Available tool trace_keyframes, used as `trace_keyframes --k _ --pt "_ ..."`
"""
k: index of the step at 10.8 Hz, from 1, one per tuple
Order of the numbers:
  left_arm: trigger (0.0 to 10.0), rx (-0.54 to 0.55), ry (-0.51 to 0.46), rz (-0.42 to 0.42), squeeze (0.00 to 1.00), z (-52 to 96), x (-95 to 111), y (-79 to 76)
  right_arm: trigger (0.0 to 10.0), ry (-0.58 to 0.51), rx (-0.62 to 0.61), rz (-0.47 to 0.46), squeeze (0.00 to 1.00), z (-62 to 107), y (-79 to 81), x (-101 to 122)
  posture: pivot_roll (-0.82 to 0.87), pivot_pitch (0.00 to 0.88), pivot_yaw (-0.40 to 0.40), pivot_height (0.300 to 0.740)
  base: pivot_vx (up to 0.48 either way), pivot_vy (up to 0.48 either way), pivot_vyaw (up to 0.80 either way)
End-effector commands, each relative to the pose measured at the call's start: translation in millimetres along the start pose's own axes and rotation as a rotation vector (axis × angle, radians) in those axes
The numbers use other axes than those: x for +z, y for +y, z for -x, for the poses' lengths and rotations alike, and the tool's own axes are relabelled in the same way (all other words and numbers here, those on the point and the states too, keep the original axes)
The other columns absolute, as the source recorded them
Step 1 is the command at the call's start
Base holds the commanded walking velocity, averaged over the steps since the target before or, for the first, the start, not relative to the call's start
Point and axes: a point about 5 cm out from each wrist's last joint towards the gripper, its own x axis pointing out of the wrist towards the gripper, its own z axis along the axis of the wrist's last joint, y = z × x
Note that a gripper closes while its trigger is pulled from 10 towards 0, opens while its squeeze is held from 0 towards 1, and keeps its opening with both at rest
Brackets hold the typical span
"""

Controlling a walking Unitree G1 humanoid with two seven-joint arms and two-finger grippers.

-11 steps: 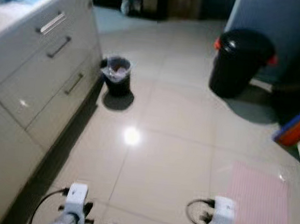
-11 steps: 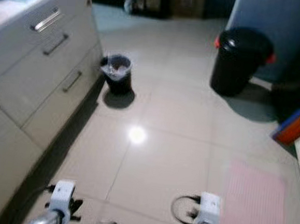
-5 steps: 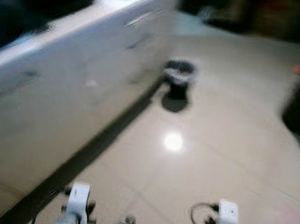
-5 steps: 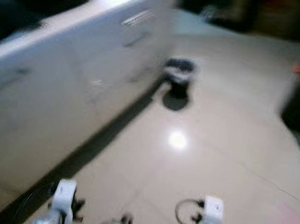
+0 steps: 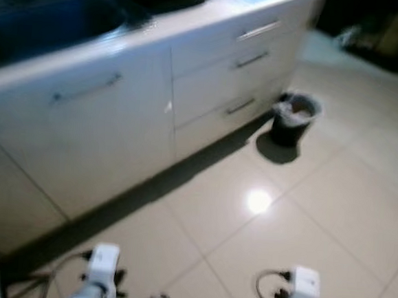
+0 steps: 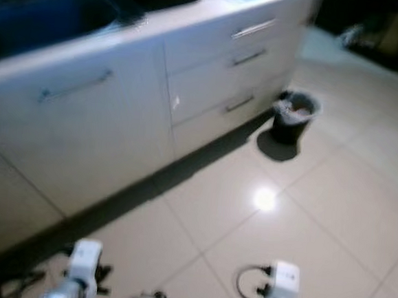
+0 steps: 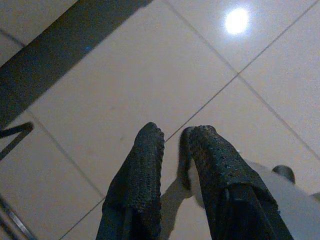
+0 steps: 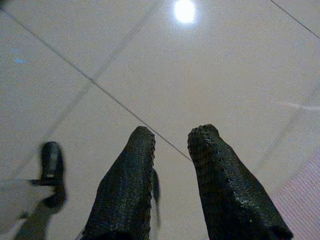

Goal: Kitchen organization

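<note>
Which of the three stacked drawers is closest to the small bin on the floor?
The bottom drawer; it is the lowest, next to the small bin.

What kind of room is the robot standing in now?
Most likely a home kitchen: a long white cabinet run with handled drawers under a pale counter, a small lined waste bin on the floor beside it, and glossy beige tiles.

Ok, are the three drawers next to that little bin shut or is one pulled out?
Shut. All three drawers sit flush with the cabinet front, handles in line, none sticking out beside the bin.
</note>
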Motion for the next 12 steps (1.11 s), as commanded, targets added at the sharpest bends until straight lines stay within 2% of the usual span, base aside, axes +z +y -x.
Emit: trace_keyframes --k 1,8,12 --pt "10.0 0.000 0.014 0.020 0.00 0.8 -5.3 -3.1 10.0 0.013 -0.012 -0.003 0.00 1.0 -5.9 -3.4 -0.03 0.127 0.032 0.740 0.000 0.000 0.80" --pt "10.0 0.002 0.017 0.019 0.00 1.1 -6.5 -3.0 10.0 0.017 -0.012 -0.002 0.00 1.9 -6.6 -6.4 -0.03 0.125 0.033 0.740 0.000 0.000 0.80" --pt "10.0 0.004 0.023 0.014 0.00 1.3 -8.3 -4.3 10.0 0.025 -0.010 -0.007 0.00 3.0 -8.6 -10.0 -0.03 0.113 0.028 0.740 0.000 0.000 0.00"
